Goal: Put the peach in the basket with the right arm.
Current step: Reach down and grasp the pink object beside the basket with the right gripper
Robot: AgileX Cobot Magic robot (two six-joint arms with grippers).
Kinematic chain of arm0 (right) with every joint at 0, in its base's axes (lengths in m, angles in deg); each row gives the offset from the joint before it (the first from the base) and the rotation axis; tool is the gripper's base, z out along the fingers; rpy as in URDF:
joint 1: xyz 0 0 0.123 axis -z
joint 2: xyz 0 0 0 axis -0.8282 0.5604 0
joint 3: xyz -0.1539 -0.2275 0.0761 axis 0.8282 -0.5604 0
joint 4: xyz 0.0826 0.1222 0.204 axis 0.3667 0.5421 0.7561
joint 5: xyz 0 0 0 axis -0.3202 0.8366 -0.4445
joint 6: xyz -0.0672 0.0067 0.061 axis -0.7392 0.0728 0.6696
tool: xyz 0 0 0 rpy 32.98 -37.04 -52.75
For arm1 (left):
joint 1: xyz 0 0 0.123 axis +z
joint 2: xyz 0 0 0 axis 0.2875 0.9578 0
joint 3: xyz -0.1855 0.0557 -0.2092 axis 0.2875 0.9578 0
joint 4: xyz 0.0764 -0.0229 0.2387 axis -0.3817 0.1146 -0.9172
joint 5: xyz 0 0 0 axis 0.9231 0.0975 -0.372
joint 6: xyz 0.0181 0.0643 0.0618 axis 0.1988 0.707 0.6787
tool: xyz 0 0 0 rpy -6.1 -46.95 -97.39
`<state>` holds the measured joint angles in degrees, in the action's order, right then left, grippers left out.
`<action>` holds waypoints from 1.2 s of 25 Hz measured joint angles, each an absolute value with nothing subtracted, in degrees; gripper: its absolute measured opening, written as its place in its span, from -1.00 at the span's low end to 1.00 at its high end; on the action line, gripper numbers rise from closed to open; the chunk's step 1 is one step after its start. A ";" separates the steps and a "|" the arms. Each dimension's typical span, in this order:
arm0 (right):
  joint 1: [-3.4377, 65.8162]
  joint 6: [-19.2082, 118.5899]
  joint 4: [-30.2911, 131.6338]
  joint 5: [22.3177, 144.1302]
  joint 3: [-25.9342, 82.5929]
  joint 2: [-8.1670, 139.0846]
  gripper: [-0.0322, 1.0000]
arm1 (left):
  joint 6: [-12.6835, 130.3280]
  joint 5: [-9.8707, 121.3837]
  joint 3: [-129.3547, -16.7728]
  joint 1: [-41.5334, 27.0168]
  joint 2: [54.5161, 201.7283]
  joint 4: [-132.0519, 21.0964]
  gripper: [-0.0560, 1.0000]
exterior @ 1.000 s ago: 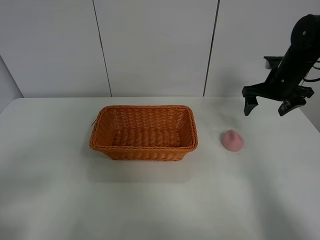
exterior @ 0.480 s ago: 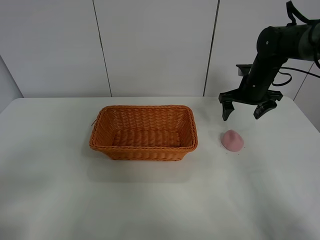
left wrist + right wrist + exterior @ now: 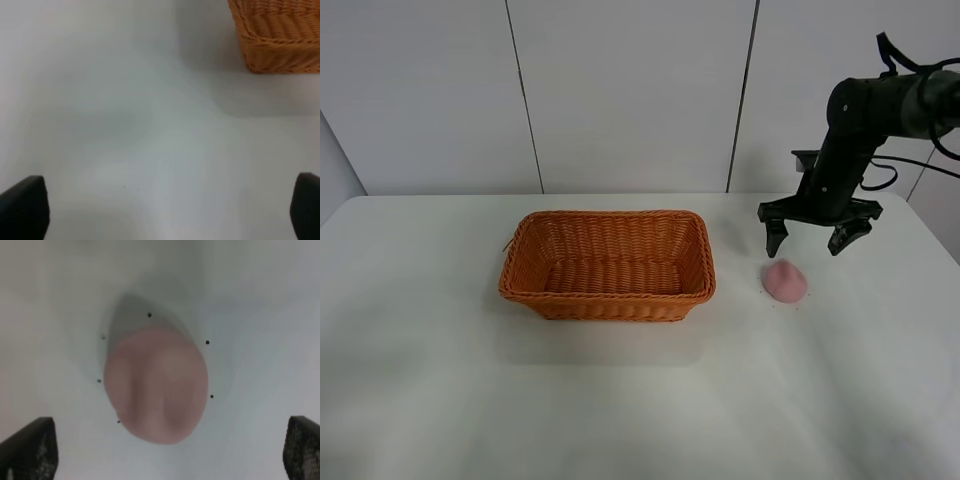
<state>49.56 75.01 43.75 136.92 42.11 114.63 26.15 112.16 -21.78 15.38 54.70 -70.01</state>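
right arm (image 3: 860,110) bent down, end effector (image 3: 807,240) spread above peach (image 3: 785,281)

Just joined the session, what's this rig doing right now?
The right gripper hovers open above the peach, not touching it. The peach lies on the white table, to the right of the basket, which has nothing in it. The left gripper is open over bare table near a corner of the basket and holds nothing.

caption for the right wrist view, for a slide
The peach lies on the white table, framed by the open right gripper.
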 joint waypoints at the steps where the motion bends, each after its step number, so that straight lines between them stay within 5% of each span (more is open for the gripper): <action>1: 49.56 75.01 43.75 136.76 42.11 115.43 0.41 | 26.15 112.16 -21.78 15.38 54.70 -70.01 0.98; 23: 49.56 74.96 44.63 132.73 42.11 123.24 0.39 | 26.15 112.16 -21.78 15.38 54.70 -70.01 0.98; 26: 49.56 74.85 44.63 132.61 42.11 123.24 0.09 | 26.15 112.16 -21.78 15.38 54.70 -70.01 0.98; 30: 49.56 74.85 44.96 132.80 42.38 123.17 -0.72 | 26.15 112.16 -21.78 15.38 54.70 -70.01 0.98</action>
<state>49.56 74.85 44.96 132.80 42.38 123.17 26.15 112.16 -21.78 15.38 54.70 -70.01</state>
